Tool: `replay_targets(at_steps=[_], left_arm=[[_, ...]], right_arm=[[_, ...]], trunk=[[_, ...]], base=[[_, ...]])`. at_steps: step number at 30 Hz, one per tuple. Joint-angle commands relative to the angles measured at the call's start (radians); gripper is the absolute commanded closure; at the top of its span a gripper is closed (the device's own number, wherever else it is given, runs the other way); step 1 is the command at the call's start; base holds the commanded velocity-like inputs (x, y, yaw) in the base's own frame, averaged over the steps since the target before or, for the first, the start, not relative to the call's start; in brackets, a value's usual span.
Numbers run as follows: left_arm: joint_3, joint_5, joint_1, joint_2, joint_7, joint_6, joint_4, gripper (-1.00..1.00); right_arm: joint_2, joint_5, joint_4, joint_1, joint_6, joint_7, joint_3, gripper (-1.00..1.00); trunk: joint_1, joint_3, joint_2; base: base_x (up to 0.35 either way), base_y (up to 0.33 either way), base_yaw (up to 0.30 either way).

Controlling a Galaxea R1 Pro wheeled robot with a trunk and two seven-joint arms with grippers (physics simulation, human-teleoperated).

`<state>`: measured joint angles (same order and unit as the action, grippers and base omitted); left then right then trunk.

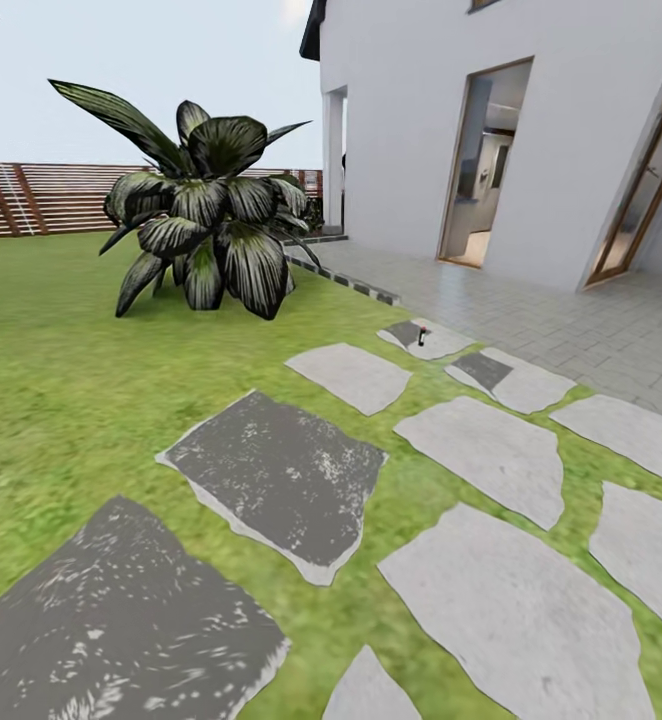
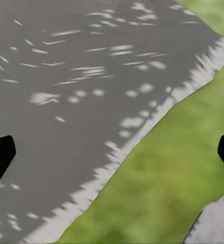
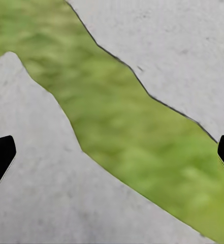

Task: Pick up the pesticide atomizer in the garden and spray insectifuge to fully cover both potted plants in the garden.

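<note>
Left side of the head view: the lawn is running back to a slatted brown fence, and one large striped spiky plant is sitting on the grass near the house corner. That's one of the potted plants we're after, and I'm not spotting the other one here.

Moving right, the stepping stones are fanning out across the grass toward the paved strip along the white house. I'm counting roughly ten slabs, two or three dark and the rest pale. My guess is they're laid as a walking path to the two doorways.

The pesticide atomizer is lying on the far small stone, right at the edge where the lawn is meeting the paving. It's tiny from here, one dark little bottle, so I can't tell which way it's pointing. It looks like the robot is on its way and needs to roll closer before any grab.

The left claw is hanging spread wide over a dark stone edge, holding nothing. The right claw is looking the same, fingers far apart over pale stone and a grass gap, probably just parked for the drive.
</note>
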<state>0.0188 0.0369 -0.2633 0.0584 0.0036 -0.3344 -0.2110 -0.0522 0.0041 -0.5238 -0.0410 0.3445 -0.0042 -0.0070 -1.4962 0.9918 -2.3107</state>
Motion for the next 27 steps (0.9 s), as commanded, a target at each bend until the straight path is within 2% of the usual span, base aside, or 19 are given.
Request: replay_targets(at_steps=[1, 27], left_arm=[[0.001, 0.004, -0.001, 0.000, -0.001, -0.003, 0.001, -1.00], [0.001, 0.004, -0.001, 0.000, -0.001, -0.003, 0.001, -1.00]], right_arm=[[0.000, 0.001, 0.001, 0.000, 0.003, 0.000, -0.001, -1.00], [0.000, 0.001, 0.000, 0.000, 0.003, 0.000, 0.001, -1.00]], trunk=[[0.000, 0.001, 0.000], [0.000, 0.001, 0.000]], base=[[0.278, 0.000, 0.000], [0.278, 0.000, 0.000]])
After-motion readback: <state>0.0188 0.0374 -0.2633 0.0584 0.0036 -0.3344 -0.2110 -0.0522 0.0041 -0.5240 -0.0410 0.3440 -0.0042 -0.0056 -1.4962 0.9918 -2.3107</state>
